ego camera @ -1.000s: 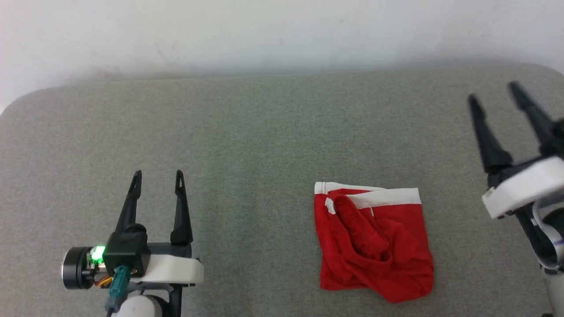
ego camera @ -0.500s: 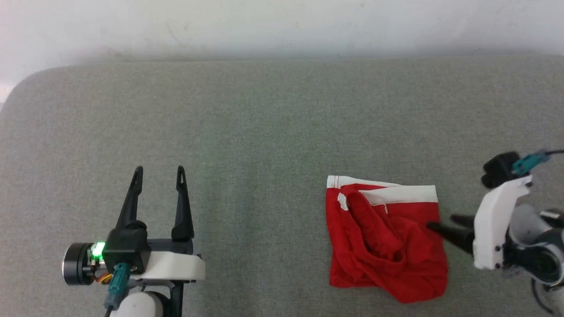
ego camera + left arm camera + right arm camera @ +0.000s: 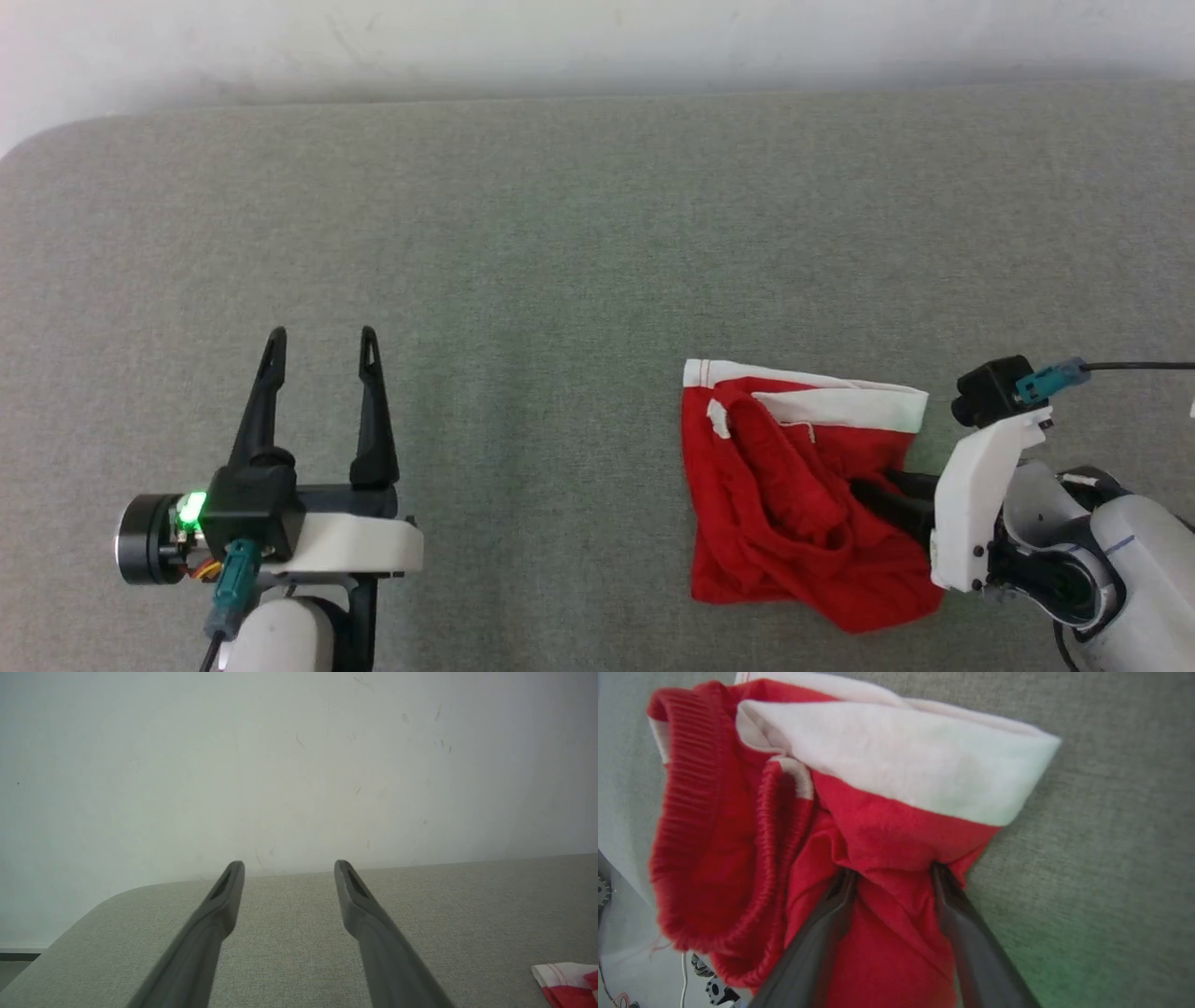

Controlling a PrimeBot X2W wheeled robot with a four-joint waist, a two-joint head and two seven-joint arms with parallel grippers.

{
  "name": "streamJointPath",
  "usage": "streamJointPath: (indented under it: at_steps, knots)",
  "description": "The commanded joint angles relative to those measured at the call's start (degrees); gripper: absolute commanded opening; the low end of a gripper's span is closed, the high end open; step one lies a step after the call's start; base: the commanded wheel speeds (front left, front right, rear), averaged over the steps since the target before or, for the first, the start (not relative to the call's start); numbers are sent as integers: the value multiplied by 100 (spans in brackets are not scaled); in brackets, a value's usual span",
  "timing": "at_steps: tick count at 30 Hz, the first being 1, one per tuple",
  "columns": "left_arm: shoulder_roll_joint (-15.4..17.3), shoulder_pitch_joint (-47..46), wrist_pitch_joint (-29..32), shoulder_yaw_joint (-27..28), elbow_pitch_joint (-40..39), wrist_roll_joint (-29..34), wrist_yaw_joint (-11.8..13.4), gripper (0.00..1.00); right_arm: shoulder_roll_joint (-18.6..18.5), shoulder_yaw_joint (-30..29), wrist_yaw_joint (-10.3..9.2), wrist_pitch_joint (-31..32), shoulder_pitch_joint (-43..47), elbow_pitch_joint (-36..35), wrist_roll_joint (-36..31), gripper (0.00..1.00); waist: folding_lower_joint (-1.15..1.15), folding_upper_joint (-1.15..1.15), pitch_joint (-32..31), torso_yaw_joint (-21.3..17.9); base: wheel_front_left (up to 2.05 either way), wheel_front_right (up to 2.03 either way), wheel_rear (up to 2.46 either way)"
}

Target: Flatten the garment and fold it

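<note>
From the head camera, the garment [image 3: 794, 495] lies crumpled on the right half of the grey tabletop [image 3: 560, 233], well apart from the left gripper [image 3: 321, 334] over the left half. That left gripper is released, its two dark tapered fingers parallel and spread above bare surface. The right gripper [image 3: 875, 483] comes in from the right edge, with its fingers pushed into the garment's right side.

The right wrist camera shows what the head view cannot. The fingers [image 3: 817, 942] stand apart, not clenched. Their tips are buried under a red fold, and a ridge of cloth is bunched between them. I can't make out any pinch on it. Up close, the red is a soft, slightly fuzzy knit. The white band [image 3: 901, 756] is smooth and broad and runs to a corner. The waist [image 3: 691, 812] is ribbed and gathered into a thick rolled rim.

The left wrist camera looks along its own spread fingers [image 3: 224, 905] towards a scuffed pale wall [image 3: 280, 765] and the tabletop's rounded corner. A red and white scrap of the garment [image 3: 567, 980] sits at the lower right edge. The tabletop covering is a coarse, even weave.
</note>
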Motion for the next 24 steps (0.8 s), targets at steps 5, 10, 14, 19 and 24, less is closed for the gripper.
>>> streamJointPath:
  at_steps: [5, 10, 14, 19, 24]
  knots:
    - [42, 58, -27, 84, -6, 55, 18, 100, -445, 645, -10, -748, -515, -417, -410, 0, 0, -1, -104, -391, 0, 0, 0]
    - [109, 53, -27, 175, -164, 60, 30, 100, -910, 1000, -10, -1024, -1037, -1048, -714, 0, 0, -1, 85, -903, 0, 0, 0]
    - [222, -54, -27, 272, -353, 73, 17, 100, -1276, 1092, -10, -1013, -1364, -1308, -854, 0, 0, -1, 453, -1431, 0, 0, 0]
    - [371, -219, -27, 341, -559, 129, 10, 100, -1578, 1052, -10, -1083, -1618, -1210, -1055, 0, 0, -1, 943, -1905, 0, 0, 0]
    - [583, -435, -27, 388, -777, 194, -14, 100, -1737, 873, -10, -1288, -1902, -690, -1363, 0, 0, -1, 1493, -2234, 0, 0, 0]
